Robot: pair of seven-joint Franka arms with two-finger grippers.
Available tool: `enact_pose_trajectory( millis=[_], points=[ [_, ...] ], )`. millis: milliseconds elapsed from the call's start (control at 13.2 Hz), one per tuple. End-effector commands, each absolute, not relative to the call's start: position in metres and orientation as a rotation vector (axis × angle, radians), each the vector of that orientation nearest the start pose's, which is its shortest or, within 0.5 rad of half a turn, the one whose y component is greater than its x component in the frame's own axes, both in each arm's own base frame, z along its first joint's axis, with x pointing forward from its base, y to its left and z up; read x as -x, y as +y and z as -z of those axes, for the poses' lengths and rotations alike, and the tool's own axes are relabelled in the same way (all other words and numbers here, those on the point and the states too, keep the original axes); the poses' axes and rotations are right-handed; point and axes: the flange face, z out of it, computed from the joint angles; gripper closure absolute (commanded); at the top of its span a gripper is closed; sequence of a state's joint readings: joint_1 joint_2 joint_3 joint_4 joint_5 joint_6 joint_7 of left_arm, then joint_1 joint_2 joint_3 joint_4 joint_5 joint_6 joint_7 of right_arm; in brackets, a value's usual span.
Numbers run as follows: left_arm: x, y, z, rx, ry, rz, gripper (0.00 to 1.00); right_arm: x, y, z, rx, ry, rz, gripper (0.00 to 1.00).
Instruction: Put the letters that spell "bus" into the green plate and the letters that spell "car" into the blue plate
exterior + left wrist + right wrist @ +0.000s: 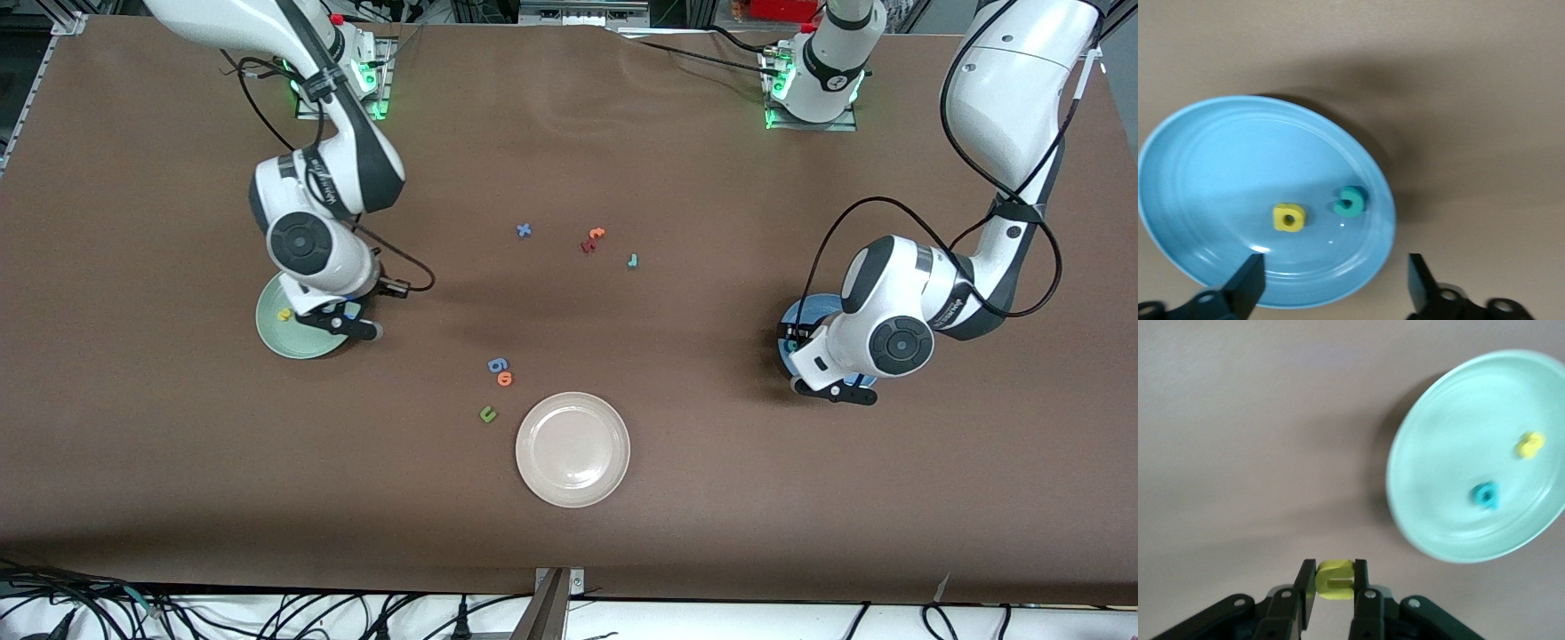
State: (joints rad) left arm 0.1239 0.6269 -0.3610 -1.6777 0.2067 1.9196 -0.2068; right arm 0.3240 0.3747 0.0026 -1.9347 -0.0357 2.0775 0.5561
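The green plate [1451,453] [280,338] holds the teal "b" [1485,495] and the yellow "s" [1530,445] [284,313]. My right gripper [1336,587] is shut on the yellow "u" [1336,579], over the table just beside that plate's rim. The blue plate [1218,167] [805,316] holds the yellow "a" [1289,217] and the teal "c" [1351,202]. My left gripper [1335,287] hangs open and empty over the blue plate's edge. The teal "r" [632,260] lies on the table near the middle.
A beige plate [573,449] sits nearest the front camera. Beside it lie a blue "g" [497,364], an orange "o" [505,379] and a green "u" [487,413]. A blue "x" [524,230], an orange "t" [596,234] and a red letter [587,246] lie by the "r".
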Motion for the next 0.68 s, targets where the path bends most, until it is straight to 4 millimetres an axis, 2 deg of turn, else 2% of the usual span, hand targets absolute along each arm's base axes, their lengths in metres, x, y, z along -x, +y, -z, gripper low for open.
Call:
enact_pose_trajectory(
  millis=[0,152,303,455,607],
  points=[
    [-0.616,-0.168,-0.254,3.138,0.023,-0.526,0.0,-0.575,0.159,-0.261,3.248,0.264,-0.332,1.0],
    [-0.6,-0.215,-0.262,3.169,-0.098,-0.483,0.0,-0.583,0.139,-0.24,3.251,0.264,-0.329,1.0],
    [-0.575,-0.245,-0.258,3.185,-0.161,-0.423,0.0,-0.586,0.126,-0.218,3.247,0.234,-0.324,1.0],
    [-0.545,-0.275,-0.247,3.226,-0.246,-0.306,0.0,-0.589,0.113,-0.215,3.243,0.208,-0.332,1.0],
    [-0.52,-0.315,-0.239,3.187,-0.29,-0.251,0.0,-0.588,0.105,-0.206,3.238,0.205,-0.342,1.0]
  ],
)
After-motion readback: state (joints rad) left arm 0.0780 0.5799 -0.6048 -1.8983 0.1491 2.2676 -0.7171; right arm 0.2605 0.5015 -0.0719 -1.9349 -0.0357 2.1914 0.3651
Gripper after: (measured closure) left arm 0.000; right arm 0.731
